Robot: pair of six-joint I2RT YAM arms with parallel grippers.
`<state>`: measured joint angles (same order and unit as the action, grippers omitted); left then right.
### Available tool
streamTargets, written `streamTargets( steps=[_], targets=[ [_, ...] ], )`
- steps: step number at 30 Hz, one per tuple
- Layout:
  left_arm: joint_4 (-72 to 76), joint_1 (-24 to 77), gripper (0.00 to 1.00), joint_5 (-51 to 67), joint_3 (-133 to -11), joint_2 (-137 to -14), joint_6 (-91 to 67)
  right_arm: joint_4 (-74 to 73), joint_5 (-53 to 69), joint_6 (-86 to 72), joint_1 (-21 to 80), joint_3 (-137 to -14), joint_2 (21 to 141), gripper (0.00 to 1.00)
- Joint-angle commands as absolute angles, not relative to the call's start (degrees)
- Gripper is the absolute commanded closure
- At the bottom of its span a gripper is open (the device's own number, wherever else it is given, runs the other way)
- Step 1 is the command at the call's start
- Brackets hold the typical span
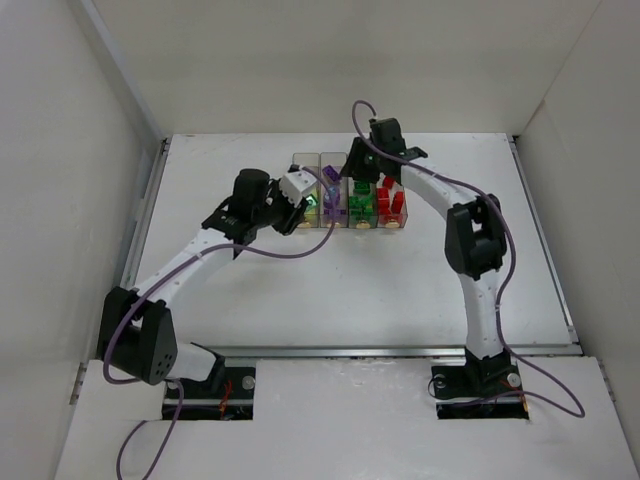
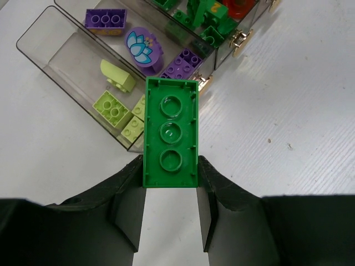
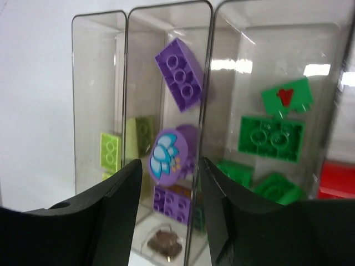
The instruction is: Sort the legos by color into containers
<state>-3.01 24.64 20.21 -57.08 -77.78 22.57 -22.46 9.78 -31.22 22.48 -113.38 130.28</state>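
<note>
Four joined clear containers (image 1: 303, 160) sit on the tabletop (image 1: 400, 280). At their eight o'clock the left pincer (image 2: 171, 166) grips one green lego (image 2: 170, 133) flat. Toward twelve o'clock the right pincer (image 3: 170, 166) hangs part-open and empty above three purple legos (image 3: 178, 75).

Both arms outstretched forward; left hand (image 2: 171, 166) clamped on a green lego (image 2: 170, 116), right hand (image 3: 169, 166) fingers apart.

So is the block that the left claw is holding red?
No, the block pinched in the left gripper is green, with three round rings showing on its face.
</note>
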Motion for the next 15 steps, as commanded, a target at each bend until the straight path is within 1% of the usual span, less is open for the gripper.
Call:
streamTargets(
  steps=[1,2,4,5,9,13,14,15],
  targets=[
    [-1.2,24.4,1.00,23.7,-60.9,-79.5,21.8,-16.4,11.6,-31.5,19.8,-107.4,119.8,0.48],
    [-1.2,24.4,1.00,24.3,-61.6,-80.5,21.8,-15.7,11.6,-30.9,19.2,-105.7,116.3,0.48],
    [-2.4,25.5,1.00,24.3,-65.1,-83.0,22.3,-15.7,10.6,-30.9,17.0,-100.5,113.0,0.48],
    [-3.1,26.5,1.00,24.3,-66.7,-86.3,22.9,-15.7,9.8,-30.2,16.3,-98.8,109.8,0.48],
    [-5.0,27.6,1.00,25.4,-76.6,-96.0,21.4,-15.7,3.9,-27.3,14.5,-91.9,102.9,0.47],
    [-5.5,28.1,1.00,25.4,-85.9,-104.4,21.4,-16.4,-0.3,-25.0,13.9,-88.4,99.2,0.47],
    [-5.5,28.9,1.00,25.4,-90.1,-106.2,21.4,-17.0,-1.8,-25.0,13.9,-87.9,98.7,0.47],
    [-6.6,28.9,1.00,25.9,-92.8,-110.5,21.4,-17.1,-1.8,-25.0,13.3,-86.6,98.2,0.47]
  ],
)
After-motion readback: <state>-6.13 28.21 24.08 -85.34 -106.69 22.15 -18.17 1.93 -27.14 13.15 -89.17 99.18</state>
